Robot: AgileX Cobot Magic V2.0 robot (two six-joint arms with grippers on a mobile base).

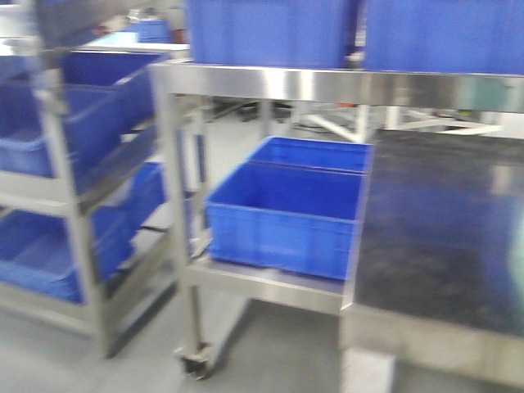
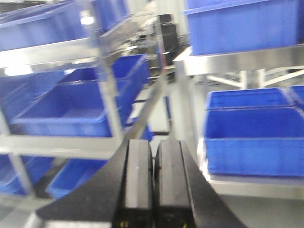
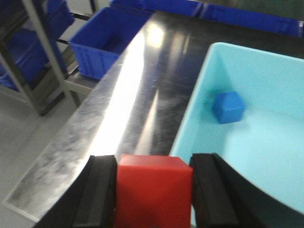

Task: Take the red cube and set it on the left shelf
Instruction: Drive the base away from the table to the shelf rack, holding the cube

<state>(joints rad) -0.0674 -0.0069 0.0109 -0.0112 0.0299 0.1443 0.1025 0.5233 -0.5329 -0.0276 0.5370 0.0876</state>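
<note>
The right gripper [image 3: 153, 162] is clamped on the red cube [image 3: 153, 190], one finger on each side. It holds the cube over the near edge of the black-topped table [image 3: 156, 61], just left of a light-blue tray [image 3: 199, 109] containing a blue cube [image 3: 228, 107]. The left gripper [image 2: 153, 156] is clenched on nothing. The left shelf [image 1: 84, 262], at far left, carries blue bins [image 1: 49, 131].
</note>
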